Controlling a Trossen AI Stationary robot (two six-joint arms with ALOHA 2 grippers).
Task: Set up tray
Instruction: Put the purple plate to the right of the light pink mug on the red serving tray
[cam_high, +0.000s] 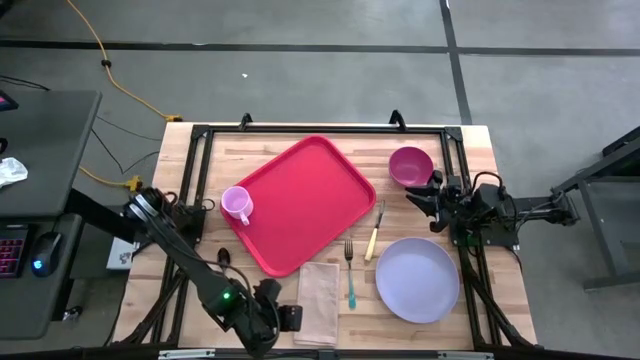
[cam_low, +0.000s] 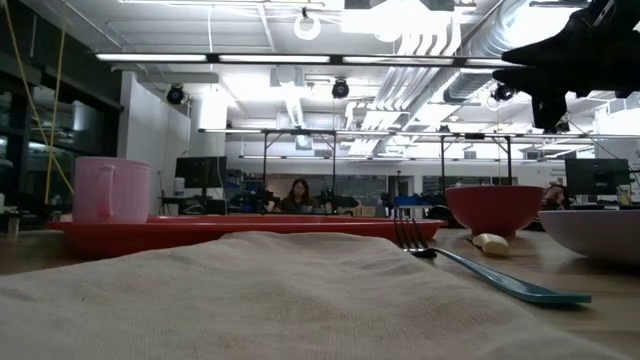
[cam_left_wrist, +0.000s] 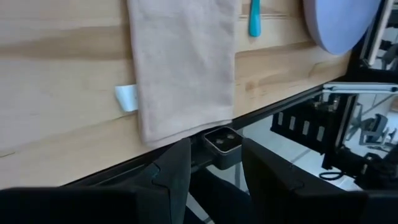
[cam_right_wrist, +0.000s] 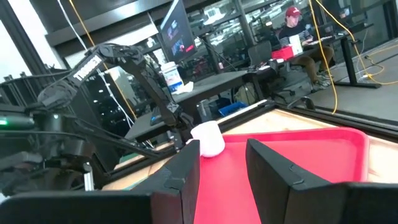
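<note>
The red tray (cam_high: 305, 200) lies slantwise at the table's middle, with a pink cup (cam_high: 237, 204) standing on its left corner. A magenta bowl (cam_high: 411, 165) sits to the tray's right, and a lavender plate (cam_high: 417, 280) rests at the near right. A cream-handled knife (cam_high: 375, 235) and a teal-handled fork (cam_high: 350, 275) lie between tray and plate. A beige napkin (cam_high: 320, 298) lies flat by the near edge. My left gripper (cam_high: 288, 319) is open at the near edge, beside the napkin's (cam_left_wrist: 183, 68) near left corner. My right gripper (cam_high: 413, 197) is open above the table, just near of the bowl, and faces the tray (cam_right_wrist: 292, 155).
A small dark utensil (cam_high: 224, 257) lies left of the tray's near corner. A black frame (cam_high: 300, 130) runs around the tabletop. A small camera block (cam_left_wrist: 222, 142) sits on the near edge below the napkin. People sit at desks in the room behind.
</note>
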